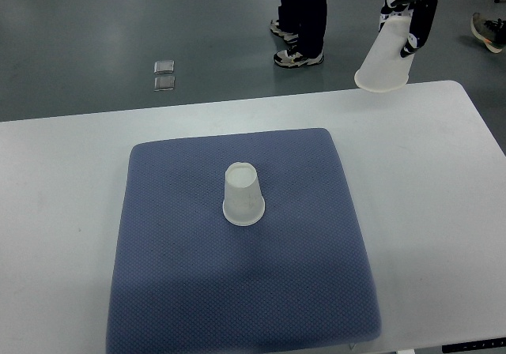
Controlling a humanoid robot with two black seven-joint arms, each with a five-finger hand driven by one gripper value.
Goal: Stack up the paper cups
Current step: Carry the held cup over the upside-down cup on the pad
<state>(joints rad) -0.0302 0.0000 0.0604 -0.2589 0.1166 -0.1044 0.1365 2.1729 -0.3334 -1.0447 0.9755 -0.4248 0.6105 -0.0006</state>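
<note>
On the grey floor beyond the desk's far edge, toward the left, lie two small clear square things (164,76), too small to identify. The white desk (55,180) carries a blue-grey textured mat (174,291) across its middle. An upside-down paper cup (242,193) stands on the mat, slightly above its centre, rim down and narrow base up. Farther back, a person's dark-trousered legs (304,10) and sneakers stand on the floor. At the upper right, the right hand (407,18) is raised above the desk's far edge, its dark fingers (423,24) wrapped around the base of a second paper cup (386,58). That cup hangs tilted, mouth down and leftward, well apart from the one on the mat. A shoe (489,32) seems to lie by the right edge.
</note>
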